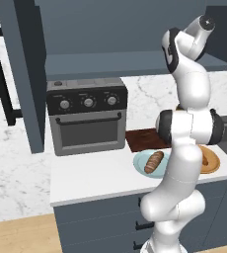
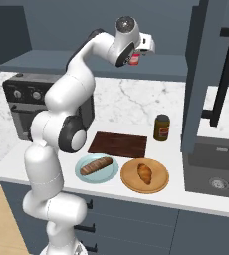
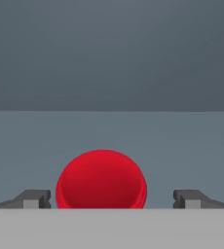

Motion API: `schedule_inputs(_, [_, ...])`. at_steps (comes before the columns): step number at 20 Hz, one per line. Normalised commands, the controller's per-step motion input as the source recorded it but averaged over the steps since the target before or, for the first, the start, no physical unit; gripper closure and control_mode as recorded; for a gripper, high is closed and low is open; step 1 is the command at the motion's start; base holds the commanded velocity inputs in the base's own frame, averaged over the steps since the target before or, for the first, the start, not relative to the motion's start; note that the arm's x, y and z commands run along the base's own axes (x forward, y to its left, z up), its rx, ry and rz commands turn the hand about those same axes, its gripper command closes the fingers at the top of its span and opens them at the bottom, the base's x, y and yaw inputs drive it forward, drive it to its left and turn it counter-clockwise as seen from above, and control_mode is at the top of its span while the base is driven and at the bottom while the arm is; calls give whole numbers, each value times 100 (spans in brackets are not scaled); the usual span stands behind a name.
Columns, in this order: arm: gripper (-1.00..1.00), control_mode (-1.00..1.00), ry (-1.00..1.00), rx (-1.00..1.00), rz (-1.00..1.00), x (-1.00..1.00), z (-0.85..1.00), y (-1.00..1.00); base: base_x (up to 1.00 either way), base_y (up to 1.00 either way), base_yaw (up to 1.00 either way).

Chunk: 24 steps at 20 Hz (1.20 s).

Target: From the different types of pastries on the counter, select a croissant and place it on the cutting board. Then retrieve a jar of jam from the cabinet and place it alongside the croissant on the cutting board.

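Now jar of jam (image 3: 101,179) end-on (between open tool (image 3: 112,198) tips)

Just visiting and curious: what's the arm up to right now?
Jaws open, either side of red jam jar in cabinet. Croissant on round plate; cutting board bare. Nothing in the way.

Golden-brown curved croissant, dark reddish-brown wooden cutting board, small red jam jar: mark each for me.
Golden-brown curved croissant (image 2: 145,174): right base view, middle of its back.
Dark reddish-brown wooden cutting board (image 2: 118,144): right base view, bare centre of its top.
Small red jam jar (image 3: 101,179): hand view, centre of its red face.
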Motion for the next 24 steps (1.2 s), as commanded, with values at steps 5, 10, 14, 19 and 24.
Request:
schedule_inputs(5, [-100, -100, 0, -2, 0, 0, -5, 0, 0, 0, 0])
schedule_inputs(10, [-100, -100, 0, -2, 0, 0, -10, 0, 0, 0, 0])
schedule_inputs(14, [-100, -100, 0, 0, 0, 0, -8, 0, 0, 0, 0])
schedule_inputs(19, [-100, -100, 0, 0, 0, 3, -5, 0, 0, 0, 0])
schedule_inputs(24, [-100, -100, 0, 0, 0, 9, -2, 3, 0, 0, 0])
